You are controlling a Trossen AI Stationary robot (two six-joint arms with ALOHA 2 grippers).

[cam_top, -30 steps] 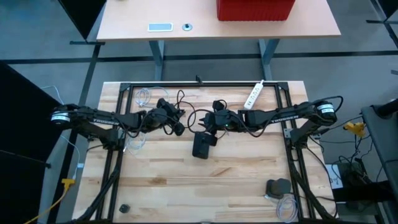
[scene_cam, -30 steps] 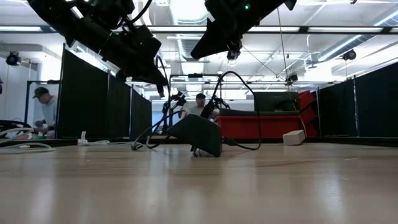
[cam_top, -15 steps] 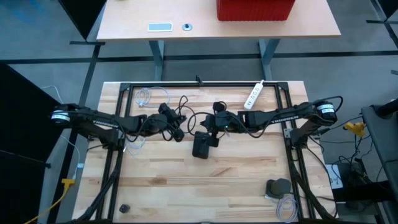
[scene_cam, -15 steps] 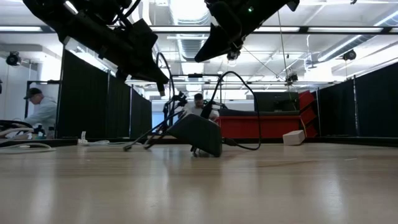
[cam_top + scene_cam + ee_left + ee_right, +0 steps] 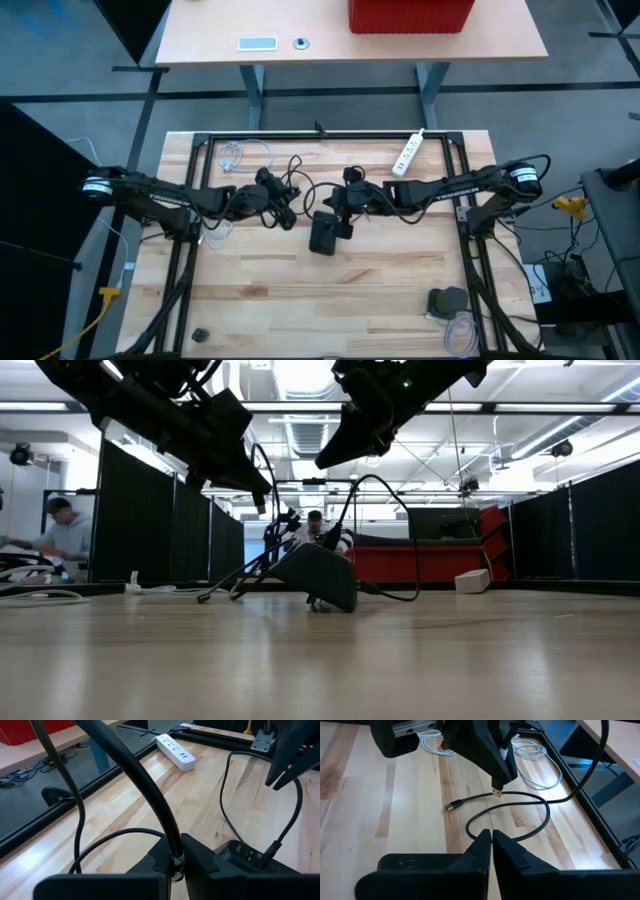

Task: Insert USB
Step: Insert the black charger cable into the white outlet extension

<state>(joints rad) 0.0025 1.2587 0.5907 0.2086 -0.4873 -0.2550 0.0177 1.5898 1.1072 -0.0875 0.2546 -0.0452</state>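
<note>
Pale wood table (image 5: 400, 290), matt finish

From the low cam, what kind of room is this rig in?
Likely an open lab or workshop. Black curtain partitions split it into bays, bare ducts and strip lights run overhead, and a person works at another bench.

Both end effectors (image 5: 176, 857) (image 5: 491, 842) closed, mid-table.

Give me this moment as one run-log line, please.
left gripper: shut on black cable | right gripper: shut, empty | black hub: on table, cable plugged in
</note>
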